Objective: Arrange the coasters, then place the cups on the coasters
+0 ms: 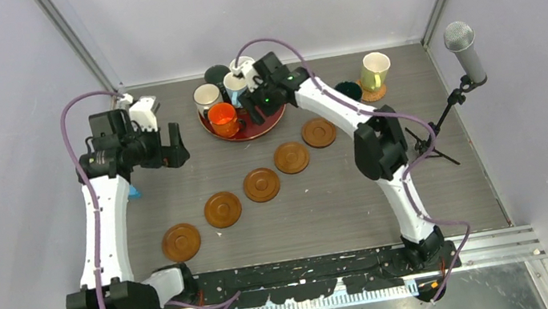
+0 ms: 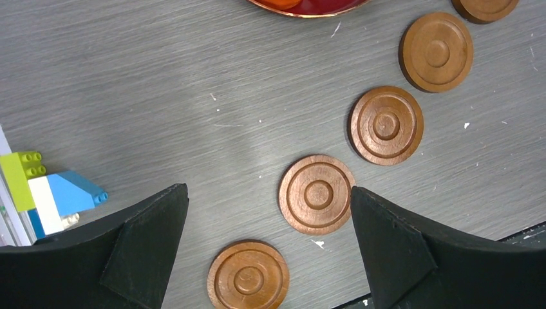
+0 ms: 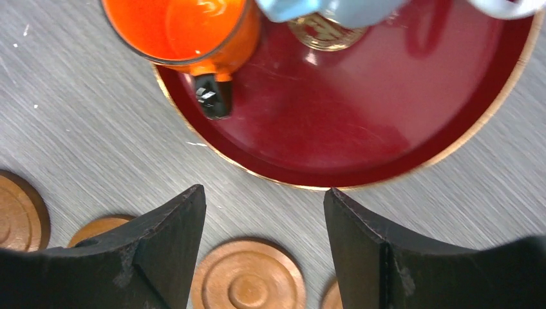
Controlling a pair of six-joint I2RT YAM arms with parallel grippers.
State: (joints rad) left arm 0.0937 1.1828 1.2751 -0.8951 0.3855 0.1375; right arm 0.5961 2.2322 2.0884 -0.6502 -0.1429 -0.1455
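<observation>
Several brown coasters lie in a diagonal row, from one coaster (image 1: 180, 242) at the near left up to another (image 1: 319, 132) by the red tray (image 1: 253, 132). In the left wrist view the row runs from a near coaster (image 2: 248, 277) past a second (image 2: 317, 193) and a third (image 2: 386, 125). On the tray stand an orange cup (image 1: 223, 119) (image 3: 180, 29), a light blue cup (image 1: 235, 87) (image 3: 328, 9), a white cup (image 1: 206, 97) and a dark cup (image 1: 217, 74). A pale yellow cup (image 1: 375, 71) sits on a coaster at the back right, with a dark teal cup (image 1: 348, 91) beside it. My right gripper (image 1: 251, 111) (image 3: 264, 196) hangs open over the tray's near rim, holding nothing. My left gripper (image 1: 175, 148) (image 2: 269, 190) is open above the table.
A microphone (image 1: 462, 47) on a small stand rises at the right edge. Toy bricks (image 2: 51, 193) lie at the left by the left arm. The white object (image 1: 143, 108) at the back left is part of my left arm. Walls close in the table on three sides.
</observation>
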